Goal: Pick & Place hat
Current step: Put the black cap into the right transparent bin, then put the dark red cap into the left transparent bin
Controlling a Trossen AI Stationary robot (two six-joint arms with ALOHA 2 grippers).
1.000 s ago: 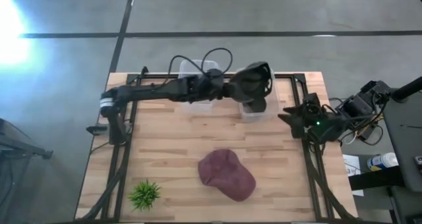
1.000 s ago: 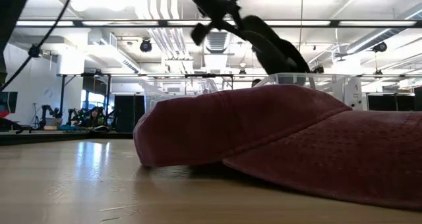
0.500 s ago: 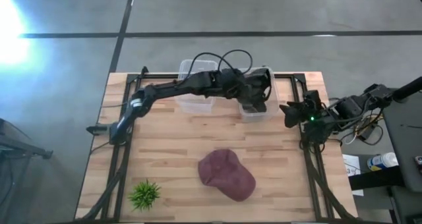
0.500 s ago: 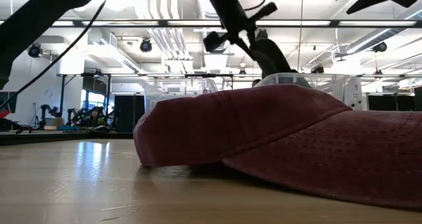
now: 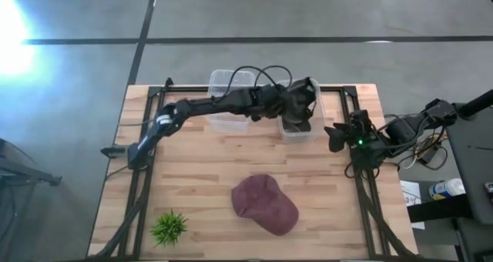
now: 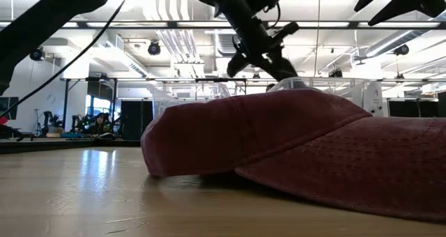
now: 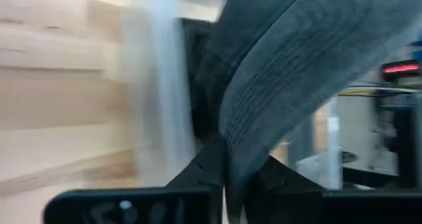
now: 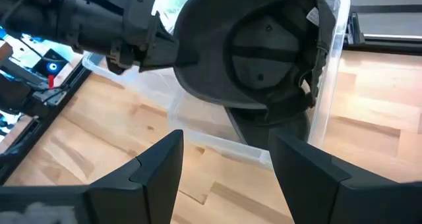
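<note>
A dark grey cap (image 5: 302, 97) is over the clear bin (image 5: 314, 131) at the table's far right, held by my left gripper (image 5: 279, 100), which is shut on it. In the right wrist view the cap (image 8: 264, 53) shows its hollow inside, and its lower part dips behind the bin's wall (image 8: 323, 118). A maroon hat (image 5: 264, 205) lies flat on the table near the front and fills the low view (image 6: 293, 146). My right gripper (image 5: 334, 136) hovers open near the table's right edge, pointing at the bin. My left gripper pinches the cap's brim at its edge (image 7: 229, 155) between its two fingers, coming slanted down from the table's left. The cap is tipped on its side with the opening toward the table's right. Its lower part (image 8: 270, 128) hangs inside the bin.
A second clear bin (image 5: 229, 100) stands to the left of the first, under the left arm. A small green plant (image 5: 169, 227) sits at the near left corner. Black frame rails (image 5: 362, 193) run along the table's sides. Bare wood lies between the bins and the maroon hat.
My left arm has bent at the elbow, its wrist has turned, and its gripper has come down toward the right bin, still shut on the cap. The cap has sunk lower into the bin. My right gripper has come down slightly.
</note>
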